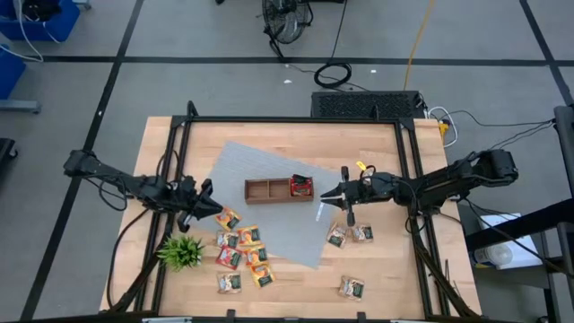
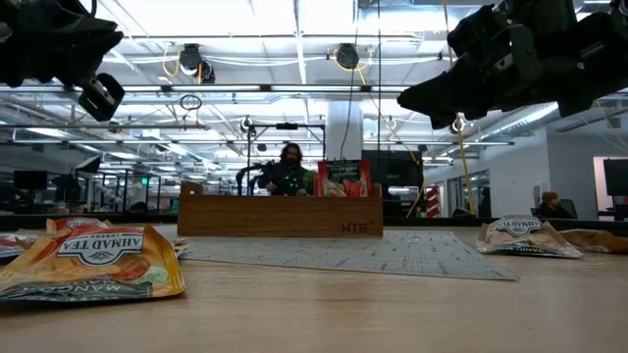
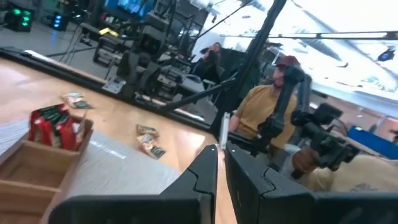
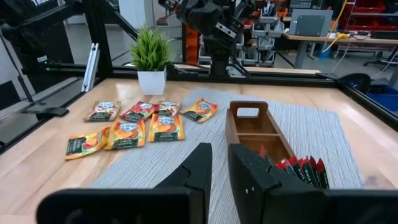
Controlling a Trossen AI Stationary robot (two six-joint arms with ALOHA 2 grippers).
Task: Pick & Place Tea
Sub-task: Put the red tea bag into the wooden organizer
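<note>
While red tea sachets [image 1: 301, 186] fill one end compartment of the wooden tray [image 1: 269, 190], loose sachets [image 1: 242, 255] await sorting, right gripper [image 1: 328, 195] slightly open and left gripper [image 1: 213, 209] pressed together, both empty.

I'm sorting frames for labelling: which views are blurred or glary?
Left wrist view: soft throughout, tilted, sachets unreadable. Low view: bright ceiling lights behind, arms silhouetted, nearest sachet readable. High view: even light, crisp. Right wrist view: own tool blurred, plant sharp.
</note>
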